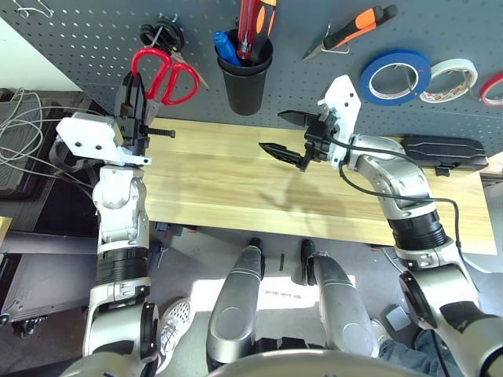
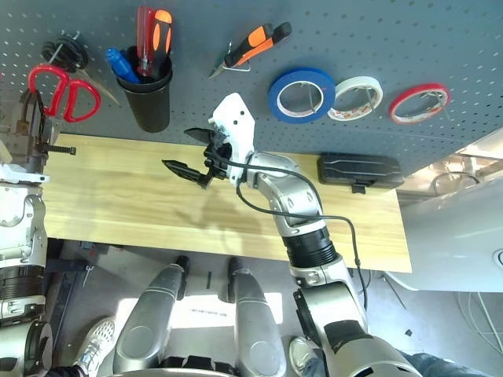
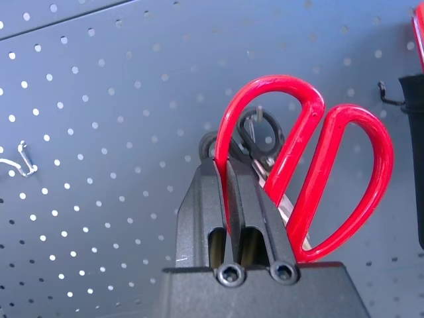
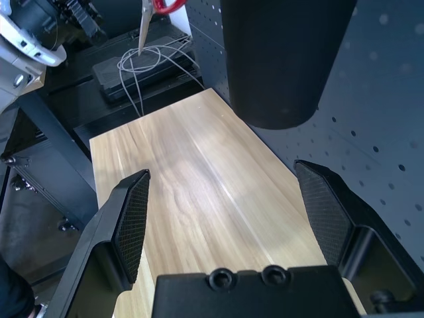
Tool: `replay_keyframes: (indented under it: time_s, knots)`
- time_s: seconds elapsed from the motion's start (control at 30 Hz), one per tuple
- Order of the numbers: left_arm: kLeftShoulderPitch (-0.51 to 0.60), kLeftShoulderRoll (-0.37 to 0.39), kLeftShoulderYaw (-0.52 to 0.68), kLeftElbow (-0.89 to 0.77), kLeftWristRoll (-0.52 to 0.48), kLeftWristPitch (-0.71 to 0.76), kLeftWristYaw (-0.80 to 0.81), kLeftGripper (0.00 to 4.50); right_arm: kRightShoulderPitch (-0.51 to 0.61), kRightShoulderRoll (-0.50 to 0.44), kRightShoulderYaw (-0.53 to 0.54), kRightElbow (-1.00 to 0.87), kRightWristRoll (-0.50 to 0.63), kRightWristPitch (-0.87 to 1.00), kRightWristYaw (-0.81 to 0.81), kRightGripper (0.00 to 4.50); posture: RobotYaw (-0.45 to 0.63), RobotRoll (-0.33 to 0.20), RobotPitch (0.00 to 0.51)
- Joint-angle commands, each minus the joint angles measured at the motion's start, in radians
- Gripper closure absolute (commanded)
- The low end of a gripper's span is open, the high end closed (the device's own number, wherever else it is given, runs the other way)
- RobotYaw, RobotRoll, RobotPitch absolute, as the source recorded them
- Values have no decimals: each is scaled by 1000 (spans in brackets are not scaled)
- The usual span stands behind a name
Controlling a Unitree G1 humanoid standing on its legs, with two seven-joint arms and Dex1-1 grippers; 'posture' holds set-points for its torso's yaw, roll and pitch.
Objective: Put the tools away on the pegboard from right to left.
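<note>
pegboard carries all four tools: one blue tape roll, one orange-and-black needle-nose pliers on hook, one small blue-handled screwdriver in black cup, one red-handled scissors at left. two more tape rolls right of blue – white, red. left gripper pinched on one scissor loop – jaws narrow. right gripper spread wide over wooden table, holding nothing. one black case on table at right.
</note>
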Motion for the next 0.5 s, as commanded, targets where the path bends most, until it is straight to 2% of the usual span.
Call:
replay_keyframes:
  time_s: [0.03, 0.27, 0.5]
  knots:
    - [-8, -4, 7, 0, -9, 15, 15, 4466, 18, -2, 14, -3, 4, -13, 4, 0, 149, 0, 338]
    - [-86, 2, 11, 133, -18, 183, 47, 4466, 15, -1, 11, 9, -3, -19, -10, 0, 148, 0, 331]
    - [-166, 9, 4, 240, -19, 263, 54, 4466, 9, 7, -10, 49, -16, -44, -60, 0, 145, 0, 330]
